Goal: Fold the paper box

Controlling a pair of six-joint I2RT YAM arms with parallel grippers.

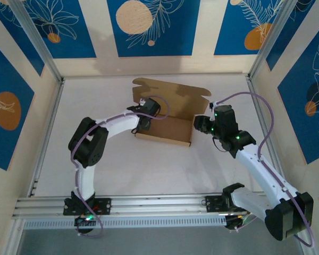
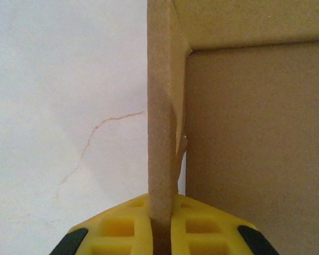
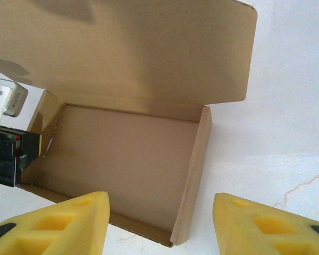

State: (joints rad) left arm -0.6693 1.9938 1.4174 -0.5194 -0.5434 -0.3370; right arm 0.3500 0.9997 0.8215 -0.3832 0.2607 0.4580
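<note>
- Paper box (image 1: 167, 133) sits in the middle of the desk (image 1: 149, 175), between the two arms. It is brown, its low walls are up, and its lid (image 1: 173, 95) stands open at the back.
- The left pincer (image 2: 160, 236) is clamped on the left side wall (image 2: 160, 106) of the paper box, with the cardboard squeezed between its two sides.
- The right pincer (image 3: 160, 212) is apart and holds nothing. It hangs near the right side wall (image 3: 194, 170), and its yellow fingers (image 3: 53, 223) point into the box.
- I think the step in hand is making the side walls stand straight and firm. The left wall is being pinched, and the right wall has not been gripped yet.
- The next move probably calls for the right pincer to go down over the right wall and close softly on it.
- The lid is not folded down yet, so the job looks less than half done.
- A hard squeeze could bend the thin cardboard or push the box across the desk.
</note>
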